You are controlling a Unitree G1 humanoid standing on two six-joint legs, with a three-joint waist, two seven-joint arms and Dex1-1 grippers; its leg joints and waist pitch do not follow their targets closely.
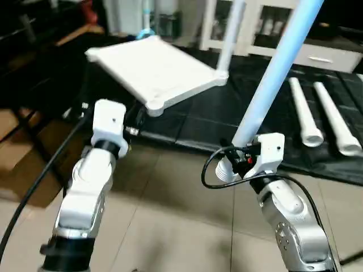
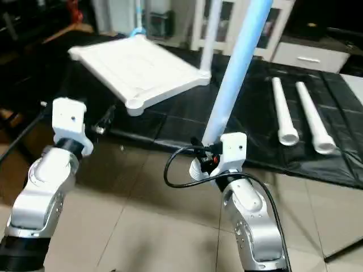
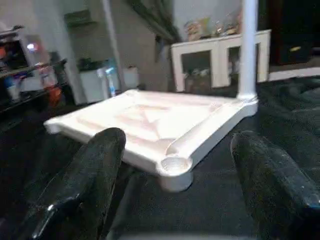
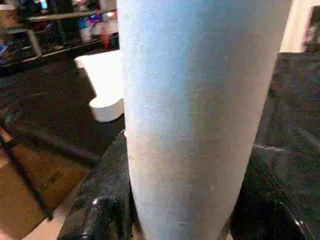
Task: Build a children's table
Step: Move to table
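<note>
- Here the table top [image 1: 153,68] lies underside up on a black mat [image 1: 204,122], its ribbed face showing and a rounded corner socket [image 3: 175,165] at the near corner standing empty.
- One white leg [image 1: 229,39] stands upright in the far right corner socket of the top.
- The right end effector [image 4: 185,220] pinches a second leg [image 1: 272,79] near its lower end, a black finger [image 4: 102,200] pressed against each side of the tube; the leg rises tilted, leaning up and away to the right.
- This held leg is in the air in front of the mat, well apart from the top.
- The left end effector [image 3: 175,200] is spread wide, its two black fingers [image 3: 95,175] apart with nothing between them, aimed toward the top's near corner and not touching it.
- Two more legs [image 1: 326,116] lie side by side on the mat to the right, near each other and apart from the top.
- A white glass-door cabinet [image 3: 220,60] stands behind the mat.
- Tiled floor [image 1: 170,215] lies under both silver forearms, with a cardboard box [image 1: 25,158] at the left.
</note>
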